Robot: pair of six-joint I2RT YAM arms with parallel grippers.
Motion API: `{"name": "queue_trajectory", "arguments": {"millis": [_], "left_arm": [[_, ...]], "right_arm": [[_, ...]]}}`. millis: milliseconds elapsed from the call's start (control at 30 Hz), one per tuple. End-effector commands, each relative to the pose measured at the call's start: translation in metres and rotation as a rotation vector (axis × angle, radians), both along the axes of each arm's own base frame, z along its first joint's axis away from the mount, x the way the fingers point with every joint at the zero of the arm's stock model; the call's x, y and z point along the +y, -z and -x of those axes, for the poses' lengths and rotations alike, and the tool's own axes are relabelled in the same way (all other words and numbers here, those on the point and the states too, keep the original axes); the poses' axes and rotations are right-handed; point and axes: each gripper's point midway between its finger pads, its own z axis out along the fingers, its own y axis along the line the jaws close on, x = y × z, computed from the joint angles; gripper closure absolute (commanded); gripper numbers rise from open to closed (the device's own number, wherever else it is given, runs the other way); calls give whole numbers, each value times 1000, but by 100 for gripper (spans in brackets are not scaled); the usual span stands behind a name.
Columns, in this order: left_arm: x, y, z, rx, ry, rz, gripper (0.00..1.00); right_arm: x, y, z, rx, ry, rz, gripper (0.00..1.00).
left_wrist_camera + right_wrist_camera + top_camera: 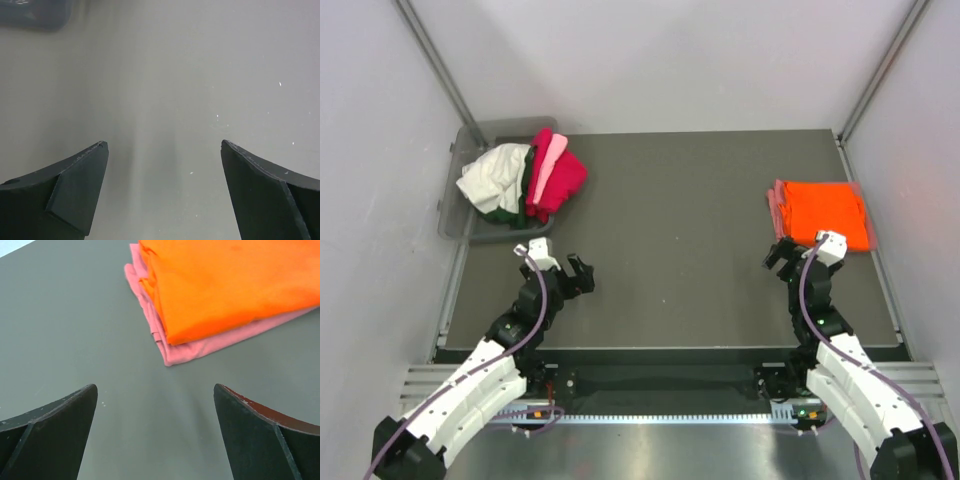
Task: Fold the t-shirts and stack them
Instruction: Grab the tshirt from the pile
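A folded orange t-shirt [825, 212] [230, 285] lies on a folded salmon pink one [778, 208] [200, 347] at the table's right side. My right gripper [780, 260] [154, 386] hovers open just in front of that stack, with only bare table between its fingers. At the far left, cream [495, 175], dark green [520, 207], pale pink [548, 158] and crimson red [565, 182] t-shirts sit crumpled in and over the bin. My left gripper [575, 277] [163, 144] stands open over bare table below the bin, holding nothing.
The clear grey plastic bin [455, 215] [35, 15] stands at the table's back left corner. The dark table mat [670, 220] runs between the two piles. White walls close in the left, right and far sides.
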Motion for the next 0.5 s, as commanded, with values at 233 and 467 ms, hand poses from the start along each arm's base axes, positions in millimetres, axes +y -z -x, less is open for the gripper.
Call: {"name": "queue_trajectory", "arguments": {"millis": [233,467], "left_arm": [[24,-66,0,-81,-183,130,8],[55,-148,-39,-54,-448,1,19]], "right_arm": [[-14,-27,-3,-42,137,-78,0],[-18,-21,-5,1,165,-60,0]]}}
